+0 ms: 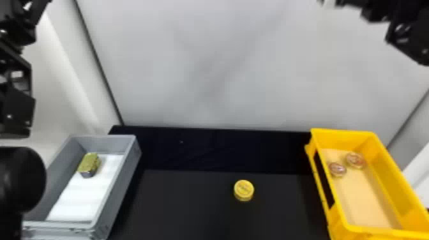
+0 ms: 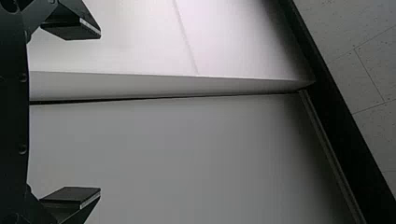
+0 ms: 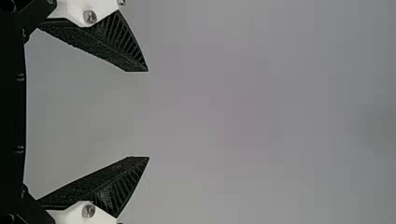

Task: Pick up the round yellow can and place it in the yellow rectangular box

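The round yellow can (image 1: pixel 244 190) rests on the black table, right of its middle. To its right is the yellow rectangular box (image 1: pixel 346 139), separate from the can. High at the top right is my right gripper (image 1: pixel 352 3), far from can and box; in the right wrist view the right gripper (image 3: pixel 148 114) has its fingers wide apart with nothing between them. My left gripper (image 1: pixel 24 27) is raised at the upper left edge, well away from the can; the left gripper (image 2: pixel 100 113) in the left wrist view is open, its gap unfilled.
Two round reddish cans (image 1: pixel 355 160) lie towards the far end of the yellow box. A grey box (image 1: pixel 129 172) with a white bottom stands on the left, holding a gold rectangular can (image 1: pixel 89 163). Pale walls (image 1: pixel 223 63) rise behind the table.
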Controlling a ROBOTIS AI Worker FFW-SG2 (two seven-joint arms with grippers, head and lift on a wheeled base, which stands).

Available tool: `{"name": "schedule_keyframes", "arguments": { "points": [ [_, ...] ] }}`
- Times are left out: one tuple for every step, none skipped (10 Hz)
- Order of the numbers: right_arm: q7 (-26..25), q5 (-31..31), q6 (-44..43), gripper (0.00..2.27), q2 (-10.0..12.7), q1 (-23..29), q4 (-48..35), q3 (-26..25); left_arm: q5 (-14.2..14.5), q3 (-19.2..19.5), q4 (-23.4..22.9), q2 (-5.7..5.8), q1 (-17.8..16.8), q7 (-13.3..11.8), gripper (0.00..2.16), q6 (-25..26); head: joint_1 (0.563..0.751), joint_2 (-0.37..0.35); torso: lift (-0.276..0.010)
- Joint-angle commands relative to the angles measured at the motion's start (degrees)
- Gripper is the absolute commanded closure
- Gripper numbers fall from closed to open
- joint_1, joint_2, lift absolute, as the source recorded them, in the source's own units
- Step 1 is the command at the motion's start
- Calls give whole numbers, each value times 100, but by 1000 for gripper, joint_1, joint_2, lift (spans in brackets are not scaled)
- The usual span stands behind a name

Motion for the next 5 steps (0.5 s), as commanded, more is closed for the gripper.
{"name": "schedule_keyframes", "arguments": {
  "points": [
    [1706,-119,1685,117,-32,-171,787,-181,-7,-15,-4,-24,18,0,98,-12,663,54,-2],
    [2067,-532,1377,114,-138,102,1218,-217,-7,-24,-4,-24,9,0,99,-12,663,54,-2],
    [2067,-505,1377,99,-138,260,1411,-120,-7,-33,-4,-24,9,0,99,-12,663,54,-2],
    [2067,-391,1307,68,-129,462,1517,-23,-7,-68,5,2,-26,0,99,-3,663,54,-2],
    [2119,-382,1430,68,-138,559,1710,47,-7,-85,14,2,-44,0,98,-3,663,54,-2]
  ]
}}
